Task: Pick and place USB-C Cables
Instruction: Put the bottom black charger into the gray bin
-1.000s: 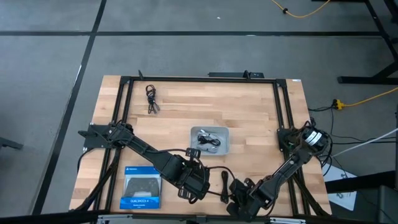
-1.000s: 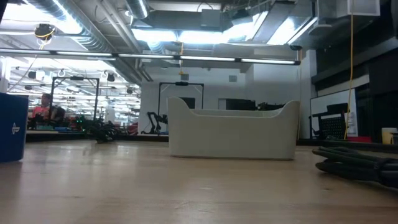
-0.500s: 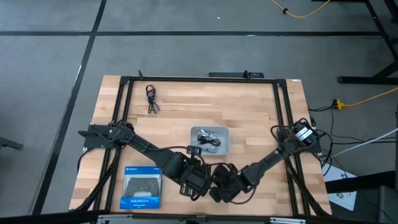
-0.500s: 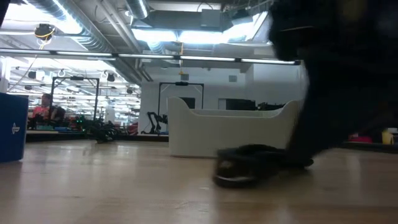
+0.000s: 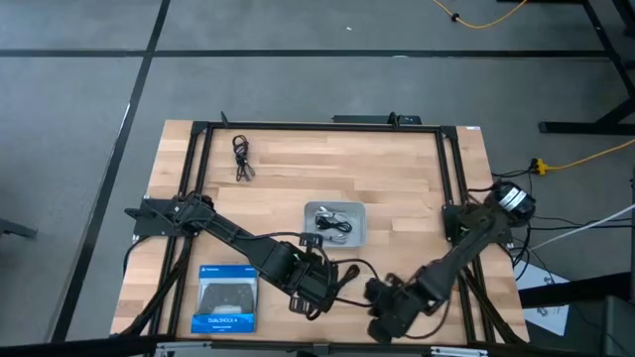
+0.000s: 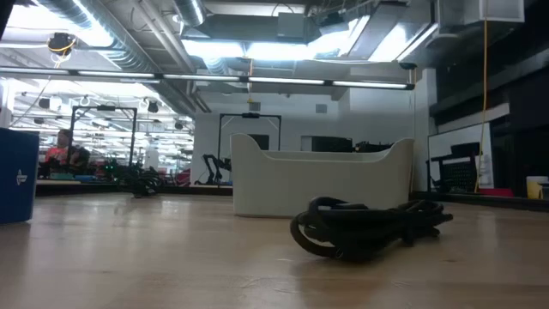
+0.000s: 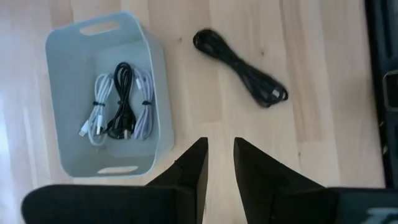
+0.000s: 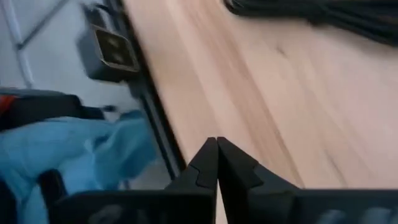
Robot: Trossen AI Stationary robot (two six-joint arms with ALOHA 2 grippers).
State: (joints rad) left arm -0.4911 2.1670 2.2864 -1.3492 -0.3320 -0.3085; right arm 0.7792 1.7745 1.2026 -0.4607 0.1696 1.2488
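A black coiled USB-C cable (image 5: 349, 270) lies loose on the wood between the tray and the near edge, also seen in the left wrist view (image 7: 239, 68) and the low view (image 6: 369, 227). The pale grey tray (image 7: 158, 74) holds two white cables and one black cable (image 7: 118, 102). Another black cable (image 5: 241, 157) lies at the far left of the table. My left gripper (image 5: 316, 293) hovers near the tray, its fingers a little open (image 7: 219, 152). My right gripper (image 5: 380, 315) is shut (image 8: 216, 149) near the near edge, right of the loose cable.
A blue-and-black boxed game controller (image 5: 225, 298) lies at the near left and shows as a blue box in the low view (image 6: 17, 176). A black metal frame (image 5: 317, 127) runs around the table. Bare wood spreads across the far half. Blue cloth (image 8: 74, 149) lies beyond the table edge.
My right gripper swung toward the table's left, up to the left gripper, then drew back to the right and the near edge. The black cable slid left along the table with it and now lies free in front of the tray.
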